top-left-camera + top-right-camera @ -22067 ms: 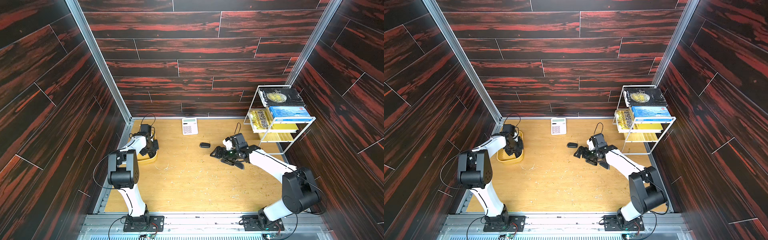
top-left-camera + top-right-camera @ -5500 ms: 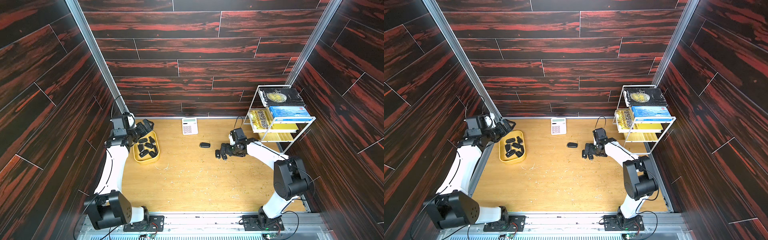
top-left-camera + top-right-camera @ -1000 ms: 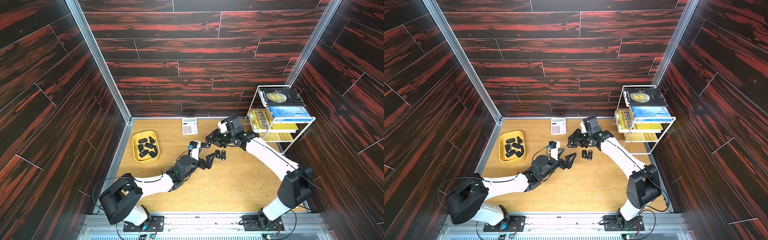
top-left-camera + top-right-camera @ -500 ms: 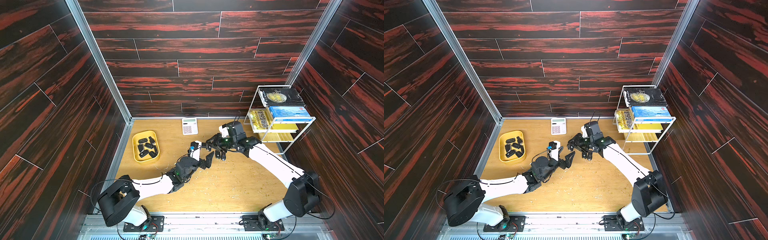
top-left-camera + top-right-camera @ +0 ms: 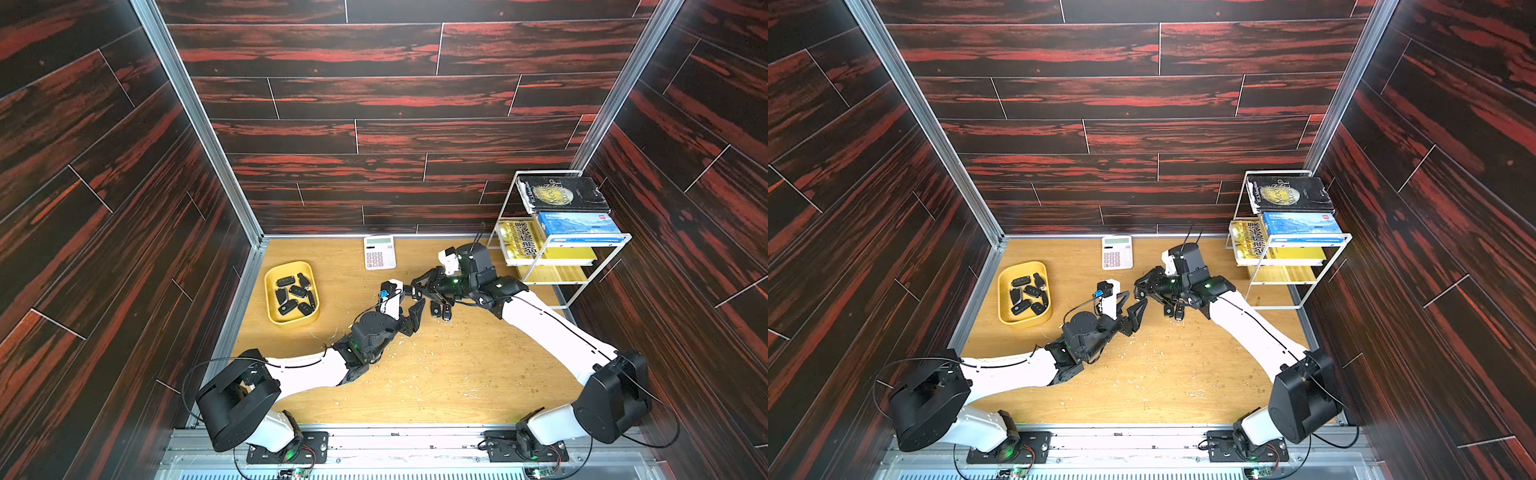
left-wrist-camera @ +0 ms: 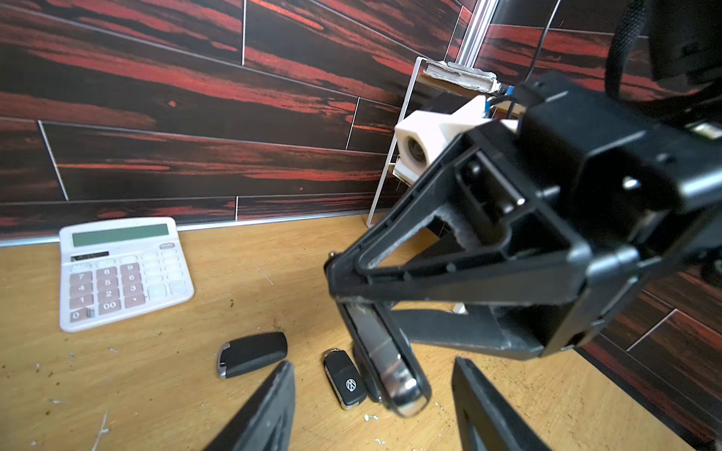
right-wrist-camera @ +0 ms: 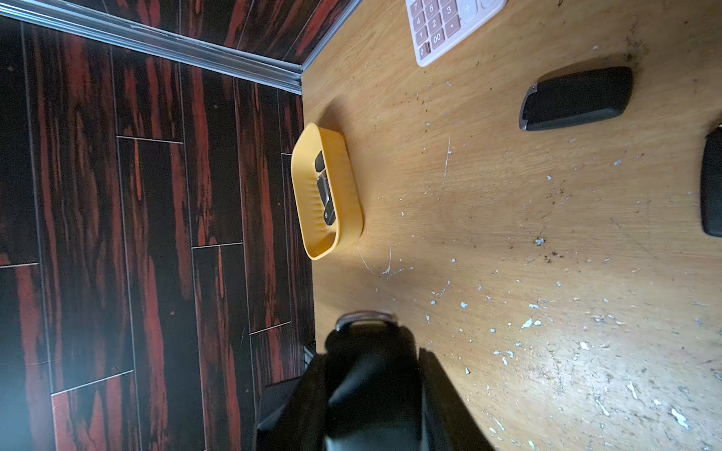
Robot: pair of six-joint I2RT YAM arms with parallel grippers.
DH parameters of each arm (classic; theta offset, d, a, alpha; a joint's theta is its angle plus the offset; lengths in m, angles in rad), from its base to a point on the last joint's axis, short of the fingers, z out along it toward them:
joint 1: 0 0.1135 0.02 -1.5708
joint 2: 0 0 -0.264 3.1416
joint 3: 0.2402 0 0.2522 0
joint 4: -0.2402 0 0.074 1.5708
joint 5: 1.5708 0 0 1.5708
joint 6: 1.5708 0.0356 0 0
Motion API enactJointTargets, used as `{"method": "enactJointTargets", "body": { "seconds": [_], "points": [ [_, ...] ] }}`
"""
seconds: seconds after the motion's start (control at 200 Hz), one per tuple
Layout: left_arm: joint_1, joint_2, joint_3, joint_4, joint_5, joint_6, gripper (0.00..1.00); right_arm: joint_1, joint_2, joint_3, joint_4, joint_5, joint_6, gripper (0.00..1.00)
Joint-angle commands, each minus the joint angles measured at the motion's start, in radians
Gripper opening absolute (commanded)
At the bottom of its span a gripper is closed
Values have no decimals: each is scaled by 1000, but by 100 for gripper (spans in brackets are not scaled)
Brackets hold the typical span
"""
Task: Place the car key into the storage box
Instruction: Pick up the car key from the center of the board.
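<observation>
Handover, seemingly, above mid-bench: the right tool [image 7: 369, 359] clamps a black, chrome-edged car key [image 6: 394, 375], and the half-open left tool [image 6: 373, 361] brackets it without contact. The shallow yellow plastic storage box [image 5: 269, 299] by the bench's left edge holds several keys; transfer, carry and drop remain.

White calculator [image 5: 379, 252] flat on wooden table [image 5: 436, 386]; books [image 5: 563, 195] stacked in wire rack [image 5: 557, 283].

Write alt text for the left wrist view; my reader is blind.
The right end effector holds a car key just ahead of the left end effector's parted fingers. More keys and a white calculator lie on the wooden table.
</observation>
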Motion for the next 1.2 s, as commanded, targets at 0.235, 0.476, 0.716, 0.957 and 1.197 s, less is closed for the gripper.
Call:
{"method": "enactJointTargets", "body": {
  "seconds": [0.235,0.476,0.716,0.957,1.197],
  "points": [
    [-3,-24,45,17,7,-13,58,10,-71,-95,85,-17,31,35],
    [-3,-12,47,21,27,-39,57,10,-88,-140,168,-21,64,35],
    [-3,-15,48,17,25,-36,48,10,-94,-140,187,-23,76,35],
    [-3,-18,49,14,27,-34,38,12,-88,-140,194,-33,85,35],
    [-3,-21,57,1,27,-36,14,12,-86,-137,196,-32,85,35]
  ]
}}
